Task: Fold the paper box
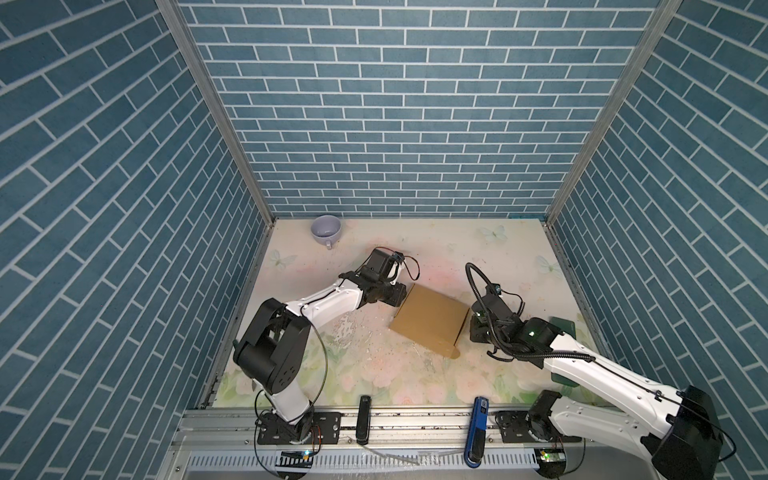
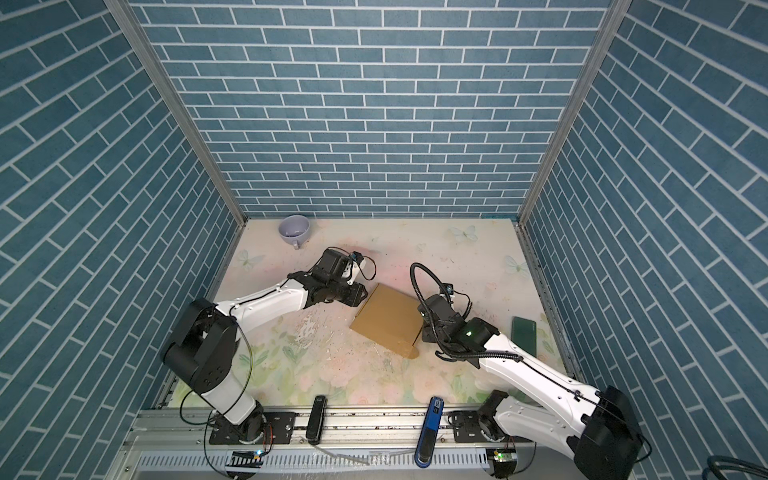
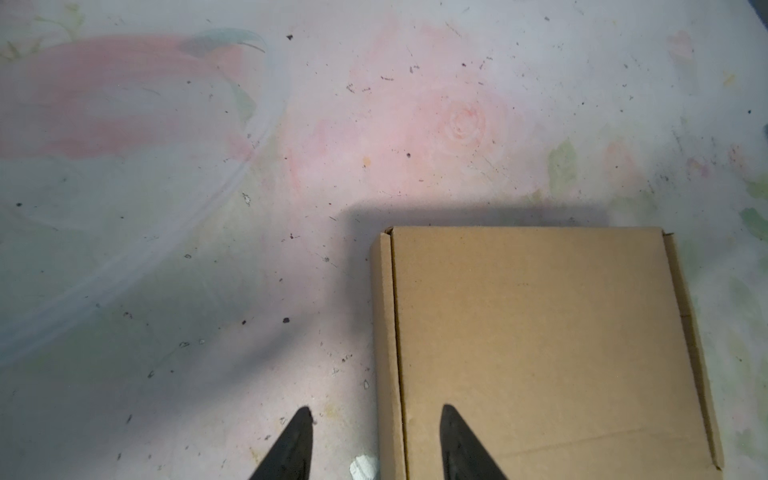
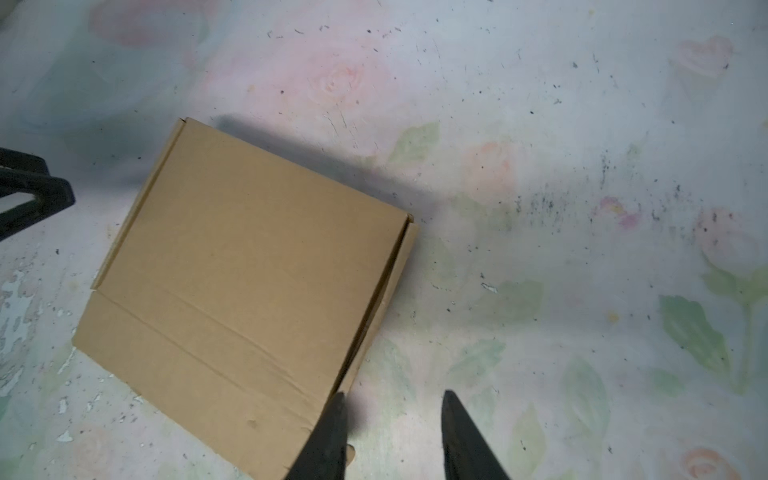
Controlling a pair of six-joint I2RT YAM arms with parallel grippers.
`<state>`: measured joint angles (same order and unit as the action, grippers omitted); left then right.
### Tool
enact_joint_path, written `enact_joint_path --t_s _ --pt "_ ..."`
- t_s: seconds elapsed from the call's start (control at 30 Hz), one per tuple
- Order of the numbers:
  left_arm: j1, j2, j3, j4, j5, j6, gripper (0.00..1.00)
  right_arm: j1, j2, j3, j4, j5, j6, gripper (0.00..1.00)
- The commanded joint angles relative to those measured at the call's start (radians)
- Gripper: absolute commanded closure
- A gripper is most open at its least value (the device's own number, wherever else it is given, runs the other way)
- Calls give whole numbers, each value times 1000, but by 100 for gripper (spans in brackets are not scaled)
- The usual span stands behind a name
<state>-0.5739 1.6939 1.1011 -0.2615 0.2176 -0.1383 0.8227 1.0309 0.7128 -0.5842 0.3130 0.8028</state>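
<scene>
- The paper box [image 1: 430, 322] [image 2: 386, 320] is lying folded shut, lid up, near the middle of the floral counter [image 1: 374, 374], turned at an angle to the counter's edges in both top views.
- A rounded tab [image 1: 454, 353] is sticking out at the box's near corner.
- The left hand [image 1: 398, 296] [image 3: 376, 409] is hanging at the box's far left side with its jaws standing apart. In the left wrist view one finger [image 3: 461, 444] is showing over the lid and the other over bare counter. Whether either one is touching the cardboard cannot be told.
- The right hand [image 1: 473, 328] [image 4: 395, 394] is sitting at the box's right side, jaws likewise apart. In the right wrist view one finger [image 4: 332, 436] is overlapping the box's corner and the other is lying over the counter beside it.
- A pale lavender cup [image 1: 326, 230] is standing in the far left corner, well apart from the box.
- A flat dark green object [image 2: 523, 334] is lying near the right wall, behind the right arm.
</scene>
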Motion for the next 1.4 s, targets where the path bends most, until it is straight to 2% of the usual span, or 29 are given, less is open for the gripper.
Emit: enact_joint_path --t_s 0.0,0.27,0.9,1.0,1.23,1.37 --pt "9 32 45 -75 35 51 53 -14 -21 -28 -6 -5 32 63" --pt "9 101 90 -125 27 61 60 -45 -43 -63 19 -21 27 65" --pt "9 124 73 -117 -1 40 70 -87 -53 -96 81 -49 26 67" --pt "9 117 56 -104 -6 27 73 -89 -68 -106 108 -58 40 61" --pt "14 110 2 -59 -17 -27 80 -100 -140 -191 231 -115 115 40" --pt "19 107 -18 -42 -16 -52 80 -109 -145 -244 321 -164 163 32"
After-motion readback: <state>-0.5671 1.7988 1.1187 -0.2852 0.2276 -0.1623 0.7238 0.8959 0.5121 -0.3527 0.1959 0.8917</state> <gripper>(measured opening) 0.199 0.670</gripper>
